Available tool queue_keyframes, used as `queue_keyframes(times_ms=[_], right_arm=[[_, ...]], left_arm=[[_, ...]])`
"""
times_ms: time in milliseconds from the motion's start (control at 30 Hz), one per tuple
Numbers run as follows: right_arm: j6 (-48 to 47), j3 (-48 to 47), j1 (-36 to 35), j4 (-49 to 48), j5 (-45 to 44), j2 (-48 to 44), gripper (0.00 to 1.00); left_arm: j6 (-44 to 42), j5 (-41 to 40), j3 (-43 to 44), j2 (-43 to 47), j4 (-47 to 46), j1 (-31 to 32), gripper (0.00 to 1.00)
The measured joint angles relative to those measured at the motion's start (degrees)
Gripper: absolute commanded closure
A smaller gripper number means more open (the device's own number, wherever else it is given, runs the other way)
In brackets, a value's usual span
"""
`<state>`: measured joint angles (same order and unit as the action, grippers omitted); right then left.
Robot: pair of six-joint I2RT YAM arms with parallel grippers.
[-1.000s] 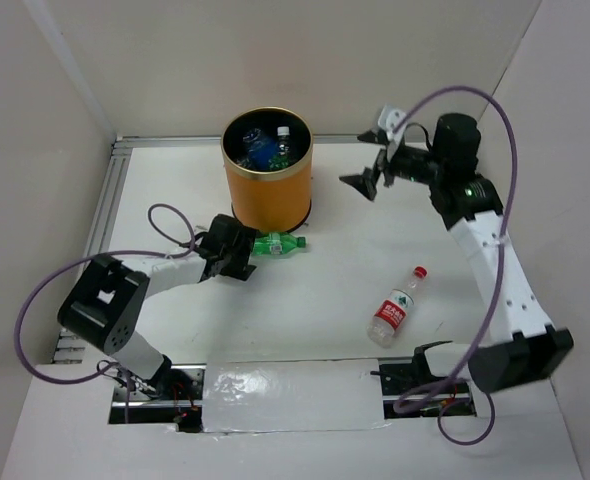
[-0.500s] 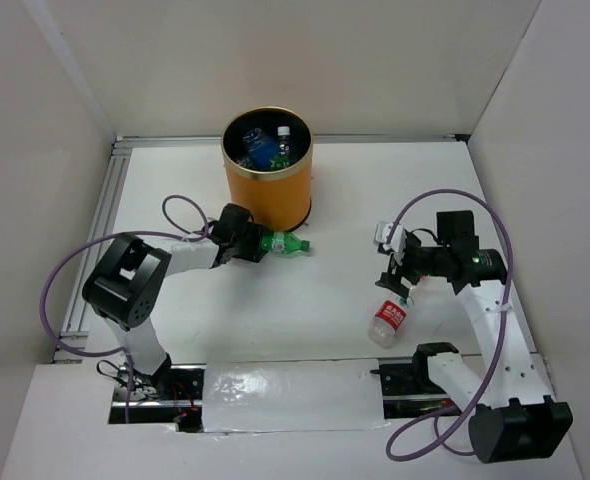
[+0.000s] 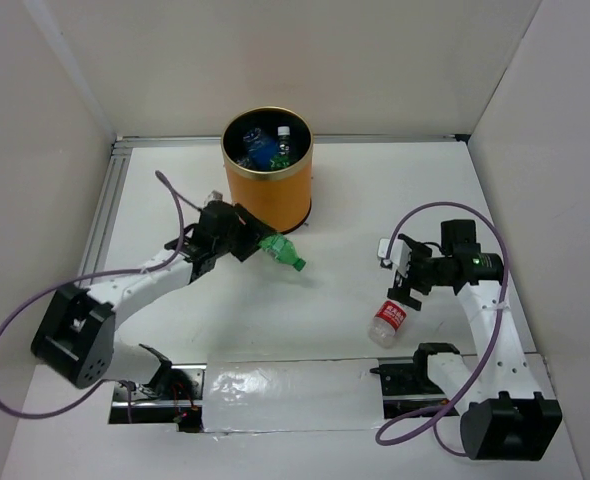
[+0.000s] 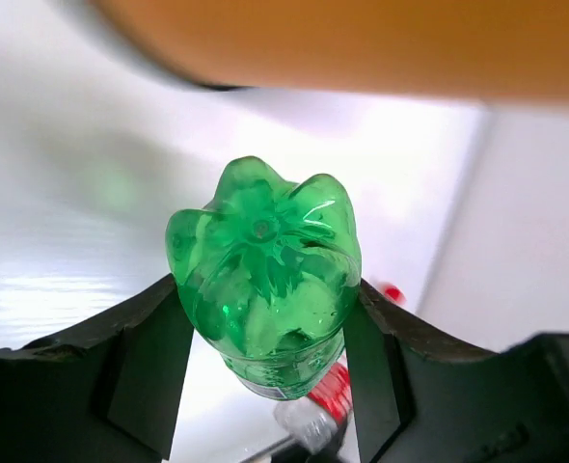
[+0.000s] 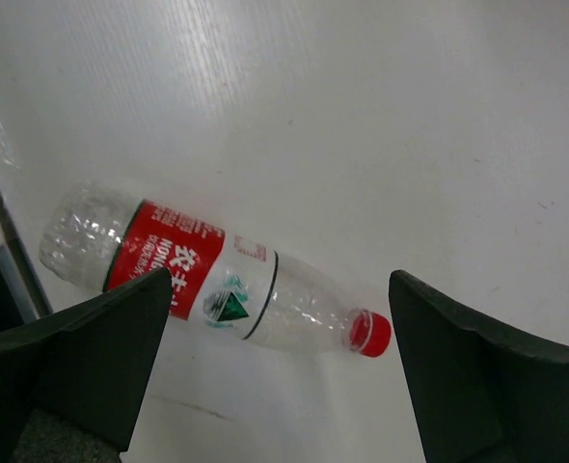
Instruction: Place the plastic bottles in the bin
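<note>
A green plastic bottle point(image 3: 283, 252) hangs tilted just off the table, right in front of the orange bin point(image 3: 267, 190). My left gripper point(image 3: 247, 243) is shut on its lower body. In the left wrist view the bottle's base point(image 4: 263, 260) fills the space between the fingers, with the bin's wall point(image 4: 362, 48) above it. Several bottles point(image 3: 263, 148) lie inside the bin. A clear red-labelled bottle point(image 3: 387, 321) with a red cap lies on the table at the right. My right gripper point(image 3: 402, 284) hovers open over it; its neck and label point(image 5: 207, 280) lie between the spread fingers point(image 5: 92, 347), untouched.
White walls close in the table on the left, back and right. A metal rail point(image 3: 103, 215) runs along the left edge. A shiny taped strip point(image 3: 285, 395) lies at the near edge between the arm bases. Purple cables loop beside both arms.
My left gripper closed on the green bottle and raised it off the table, cap end swinging down toward the front. My right arm came down from the far back to just above the red-labelled bottle.
</note>
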<state>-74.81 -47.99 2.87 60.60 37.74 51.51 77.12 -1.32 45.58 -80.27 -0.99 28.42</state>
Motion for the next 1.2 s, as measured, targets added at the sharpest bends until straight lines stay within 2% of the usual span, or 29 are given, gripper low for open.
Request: queue_keyframes(times_ms=[133, 233, 333, 367, 400, 433, 500, 600, 733, 867, 900, 1000, 1033, 1200], right_arm=[[-3.0, 0.5, 0.8, -0.2, -2.5, 0.1, 0.05], [-0.8, -0.5, 1.4, -0.3, -2.6, 3.5, 0.21], [9.1, -2.6, 2.4, -1.9, -2.8, 9.4, 0.4], [12.0, -3.3, 3.0, -2.4, -2.8, 11.1, 0.4], [14.7, -4.1, 3.9, -2.4, -2.8, 12.4, 0.39], [17.6, -4.6, 5.2, -2.8, -2.8, 13.5, 0.23], [23.7, -6.7, 9.1, -3.4, -3.1, 15.3, 0.07], [29.2, -10.9, 11.3, -2.8, -3.5, 18.6, 0.01], [36.4, -19.9, 13.0, -1.2, -3.8, 29.3, 0.01], [41.3, -28.2, 16.3, 3.2, -5.5, 41.7, 0.02], [42.2, -30.0, 17.0, 4.3, -6.3, 44.0, 0.02], [44.2, -33.9, 18.8, 7.1, -9.3, 48.7, 0.06], [44.5, -34.0, 19.3, 7.6, -10.3, 49.3, 0.06], [44.9, -28.5, 19.3, 9.6, -13.0, 50.3, 0.1]], left_arm=[[-13.0, 0.6, 9.7, 5.8, 0.2, 2.7, 1.0], [-21.8, -0.6, 21.2, 5.3, -0.7, 4.0, 1.0], [-28.9, -4.0, 31.2, 3.0, -1.8, 4.3, 1.0], [-30.8, -5.4, 33.8, 1.9, -2.3, 4.3, 1.0], [-33.1, -7.3, 36.4, 0.6, -3.0, 4.3, 1.0], [-34.9, -8.9, 38.4, -0.6, -3.2, 4.3, 1.0], [-38.6, -13.0, 42.4, -3.8, -3.1, 4.5, 1.0], [-45.0, -20.5, 46.9, -9.2, -2.3, 4.8, 0.99], [-53.5, -28.1, 50.4, -16.4, -0.3, 4.9, 0.91], [-58.0, -32.2, 51.6, -21.0, 1.3, 5.0, 0.53], [-58.9, -32.7, 51.6, -21.3, 1.2, 5.0, 0.37], [-60.3, -34.2, 51.6, -21.2, 1.2, 5.0, 0.21], [-60.8, -34.7, 51.6, -21.2, 1.5, 5.0, 0.1], [-61.2, -35.3, 51.5, -21.1, 2.1, 5.4, 0.07]])
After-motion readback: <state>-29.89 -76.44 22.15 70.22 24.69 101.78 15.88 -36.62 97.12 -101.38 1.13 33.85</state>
